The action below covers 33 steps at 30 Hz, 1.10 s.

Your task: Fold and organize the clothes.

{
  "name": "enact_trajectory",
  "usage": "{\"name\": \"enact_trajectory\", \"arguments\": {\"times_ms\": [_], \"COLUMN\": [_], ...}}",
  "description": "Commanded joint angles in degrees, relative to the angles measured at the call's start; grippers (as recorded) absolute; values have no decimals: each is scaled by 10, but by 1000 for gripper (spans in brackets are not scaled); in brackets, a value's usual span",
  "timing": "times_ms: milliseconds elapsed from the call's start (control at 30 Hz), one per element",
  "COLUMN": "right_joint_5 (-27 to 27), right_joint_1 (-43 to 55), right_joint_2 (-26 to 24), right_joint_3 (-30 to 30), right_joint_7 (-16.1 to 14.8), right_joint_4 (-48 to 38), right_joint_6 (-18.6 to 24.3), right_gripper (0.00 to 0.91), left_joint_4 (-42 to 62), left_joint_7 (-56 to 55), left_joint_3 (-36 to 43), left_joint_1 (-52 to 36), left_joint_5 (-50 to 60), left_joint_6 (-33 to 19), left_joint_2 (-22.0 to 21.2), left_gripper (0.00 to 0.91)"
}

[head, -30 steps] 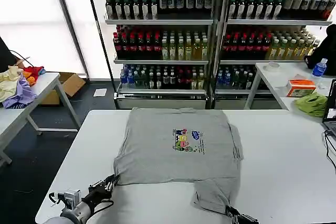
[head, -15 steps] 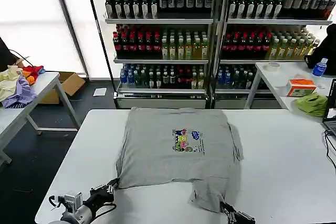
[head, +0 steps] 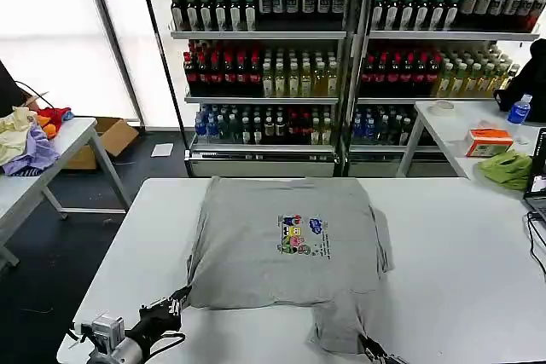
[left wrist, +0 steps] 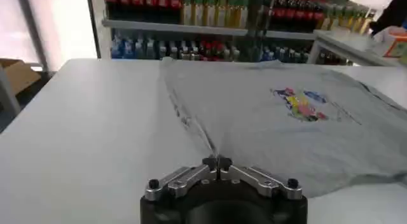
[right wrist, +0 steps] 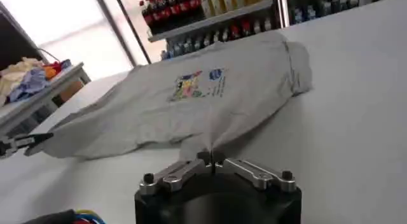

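Grey T-shirt lies spread on the white table. Both wrist cams catch closer what the head view also shows: left gripper and right gripper each pinched tight on its near hem.

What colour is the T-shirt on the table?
Light grey T-shirt with a small colourful chest print; head view shows it best.

One light grey cotton T-shirt with a small colourful chest print lies on one white bench. Two robot hands work its near edge: the left hand and the right hand, one at each near corner. At the far right sit one orange box, one lime-green cloth and one blue-capped clear bottle. On the far left bench lies one heap of yellow, purple and red garments.
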Motion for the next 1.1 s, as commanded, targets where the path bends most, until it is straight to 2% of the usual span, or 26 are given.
{"name": "enact_trajectory", "arguments": {"times_ms": [33, 200, 533, 800, 900, 1000, 1100], "right_joint_5": [-15, -2, 1, 7, -3, -9, -40], "right_joint_1": [55, 151, 316, 401, 440, 477, 517], "right_joint_2": [14, 41, 14, -18, -22, -28, -28], "right_joint_3": [3, -4, -40, -68, -75, -92, -116], "right_joint_7": [-3, 10, 57, 74, 86, 83, 80], "right_joint_4": [-19, -34, -124, -199, -240, -285, -335], "right_joint_6": [46, 53, 50, 45, 43, 35, 33], "right_gripper": [0, 0, 0, 0, 0, 0, 0], "left_joint_4": [-6, 13, 126, 212, 242, 271, 302], "left_joint_7": [-8, -8, -6, -4, -5, -5, -1], "left_joint_3": [-8, -4, 21, 52, 69, 82, 97], "left_joint_1": [-22, -60, -184, -291, -319, -335, -354], "left_joint_5": [-27, -58, -115, -120, -118, -116, -112], "left_joint_6": [1, 6, 6, 6, 6, 6, 5], "left_joint_2": [0, 1, 22, 19, 16, 13, 4], "left_gripper": [20, 20, 20, 20, 20, 20, 30]}}
